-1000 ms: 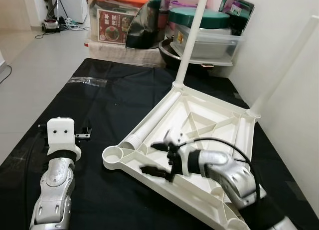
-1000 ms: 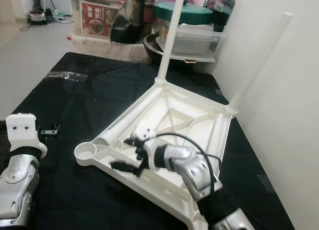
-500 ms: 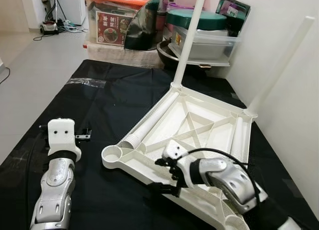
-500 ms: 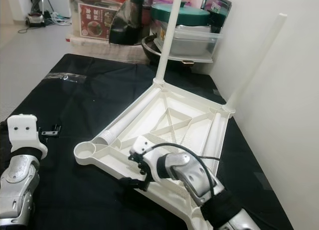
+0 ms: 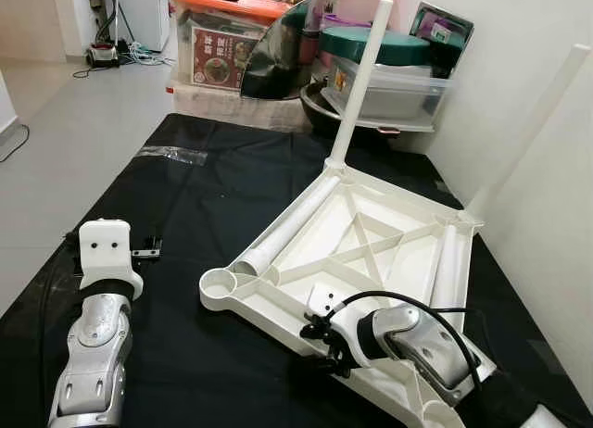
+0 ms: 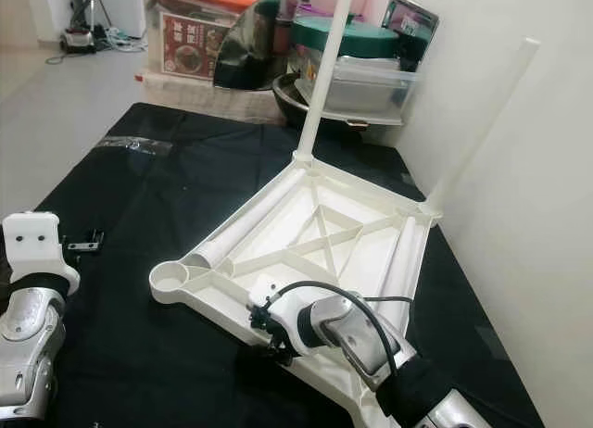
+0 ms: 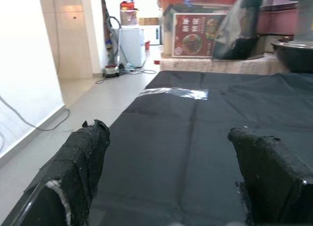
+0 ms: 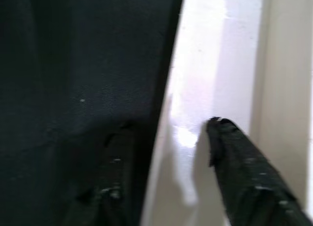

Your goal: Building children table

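Note:
The white table top [image 5: 371, 252] lies upside down on a black cloth [image 5: 185, 196]. Two white legs stand upright in its corners, one at the far corner [image 5: 361, 85] and one by the wall [image 5: 537, 122]. A loose leg [image 5: 287, 224] lies along its left side and another [image 5: 449, 266] along its right side. The near left socket [image 5: 220, 284] is empty. My right gripper [image 5: 322, 345] is at the near rim, open, one finger [image 8: 239, 177] on the white plastic and the other over the cloth. My left gripper [image 7: 168, 167] rests open over the cloth, holding nothing.
Storage boxes with a green lid [image 5: 389, 76], an orange-lidded box [image 5: 222, 39] and a dark bowl stand behind the cloth. A white wall [image 5: 556, 224] runs close along the right. A clear plastic scrap [image 5: 171, 153] lies on the cloth at far left.
My right gripper has come from over the table top's inner ribs down to its near rim. The camera has shifted a little. The left arm stays where it was.

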You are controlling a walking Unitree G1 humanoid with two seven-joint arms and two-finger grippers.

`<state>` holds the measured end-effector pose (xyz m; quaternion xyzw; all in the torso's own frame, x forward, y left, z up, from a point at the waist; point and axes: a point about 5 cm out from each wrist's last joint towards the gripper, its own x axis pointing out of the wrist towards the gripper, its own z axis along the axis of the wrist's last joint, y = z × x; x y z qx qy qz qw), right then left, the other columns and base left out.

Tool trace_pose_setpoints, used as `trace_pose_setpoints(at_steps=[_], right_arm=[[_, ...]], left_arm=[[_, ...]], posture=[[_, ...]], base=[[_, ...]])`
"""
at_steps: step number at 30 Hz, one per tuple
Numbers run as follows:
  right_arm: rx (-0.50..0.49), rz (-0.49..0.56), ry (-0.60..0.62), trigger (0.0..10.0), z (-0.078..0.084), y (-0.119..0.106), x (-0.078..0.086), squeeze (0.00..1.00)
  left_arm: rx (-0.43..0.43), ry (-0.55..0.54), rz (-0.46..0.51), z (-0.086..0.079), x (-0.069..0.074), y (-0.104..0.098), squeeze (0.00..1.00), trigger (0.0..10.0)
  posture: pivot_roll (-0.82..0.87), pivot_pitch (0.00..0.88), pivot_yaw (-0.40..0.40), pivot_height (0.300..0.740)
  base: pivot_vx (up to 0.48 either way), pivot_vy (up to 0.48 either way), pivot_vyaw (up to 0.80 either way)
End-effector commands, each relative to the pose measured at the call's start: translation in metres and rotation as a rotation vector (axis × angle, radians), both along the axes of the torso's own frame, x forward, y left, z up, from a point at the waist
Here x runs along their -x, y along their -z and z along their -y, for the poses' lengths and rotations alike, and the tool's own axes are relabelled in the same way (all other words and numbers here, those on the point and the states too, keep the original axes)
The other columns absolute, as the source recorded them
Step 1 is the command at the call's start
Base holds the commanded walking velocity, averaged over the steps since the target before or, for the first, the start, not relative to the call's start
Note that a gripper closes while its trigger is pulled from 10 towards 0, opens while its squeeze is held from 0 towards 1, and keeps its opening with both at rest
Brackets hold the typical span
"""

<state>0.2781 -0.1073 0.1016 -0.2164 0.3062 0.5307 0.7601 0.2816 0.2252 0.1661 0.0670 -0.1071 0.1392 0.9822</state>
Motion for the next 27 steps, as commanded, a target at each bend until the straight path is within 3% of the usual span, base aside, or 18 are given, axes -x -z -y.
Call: trace_pose_setpoints(at_steps=[1,7,11,12,14,15,18,23,27], right_arm=[[0.072,-0.053,0.05,0.0,0.009,0.019,0.003,0.0],[0.078,0.011,0.029,0.0,0.012,0.018,-0.003,0.0],[0.047,0.176,-0.201,0.0,0.009,0.006,0.002,0.0],[0.047,0.176,-0.201,0.0,0.009,0.006,0.002,0.0],[0.048,0.304,-0.4,0.0,0.01,-0.002,0.009,0.0],[0.048,0.304,-0.4,0.0,0.01,-0.002,0.009,0.0],[0.032,0.361,-0.598,0.0,0.015,-0.011,0.018,0.0],[0.031,0.418,-0.721,0.0,0.019,-0.015,0.021,0.0],[0.023,0.471,-0.731,0.0,0.016,-0.016,0.016,0.0]], left_arm=[[-0.005,0.003,-0.011,0.001,-0.001,0.004,0.0,10.0],[-0.009,0.005,-0.007,0.001,-0.002,0.002,0.0,10.0],[-0.014,0.001,-0.004,-0.001,-0.002,0.001,0.0,10.0],[-0.014,0.001,-0.004,-0.001,-0.002,0.001,0.0,10.0],[-0.015,0.001,-0.004,-0.002,-0.003,0.001,0.0,10.0],[-0.015,0.001,-0.004,-0.002,-0.003,0.001,0.0,10.0],[-0.015,0.004,-0.003,-0.001,-0.003,0.0,0.0,10.0],[-0.013,0.006,0.0,0.001,-0.003,0.0,0.0,10.0],[-0.011,0.006,0.0,0.002,-0.003,0.0,0.0,10.0]], posture=[[0.12,0.0,-0.179,0.74],[0.13,0.0,-0.179,0.74],[0.13,0.0,-0.174,0.74],[0.13,0.0,-0.174,0.74],[0.12,0.0,-0.172,0.74],[0.12,0.0,-0.172,0.74],[0.12,0.0,-0.172,0.74],[0.12,0.0,-0.177,0.74],[0.12,0.0,-0.176,0.74]], base=[[0.0,0.0,0.0],[0.0,0.0,0.0],[0.0,0.0,0.0],[0.0,0.0,0.0],[0.0,0.0,0.0],[0.0,0.0,0.0],[0.0,0.0,0.0],[0.0,0.0,0.0],[0.0,0.0,0.0]])
